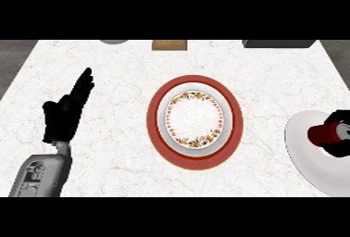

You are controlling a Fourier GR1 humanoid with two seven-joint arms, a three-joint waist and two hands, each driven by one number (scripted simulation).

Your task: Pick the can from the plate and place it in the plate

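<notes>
A dark red can [327,133] lies on its side over a plain white plate [308,157] at the right edge of the head view. My right hand [340,147] comes in from the right edge with its black fingers curled round the can, above and below it. A second plate [196,120], with a red rim and a floral ring on a white centre, sits in the middle of the counter with nothing on it. My left hand [67,113] rests open at the left, fingers straight and pointing up, far from both plates.
Along the counter's far edge show a grey round object [114,41], a brown wooden block [169,44] and a dark box [279,43]. The white marble counter ends at dark floor on both far corners.
</notes>
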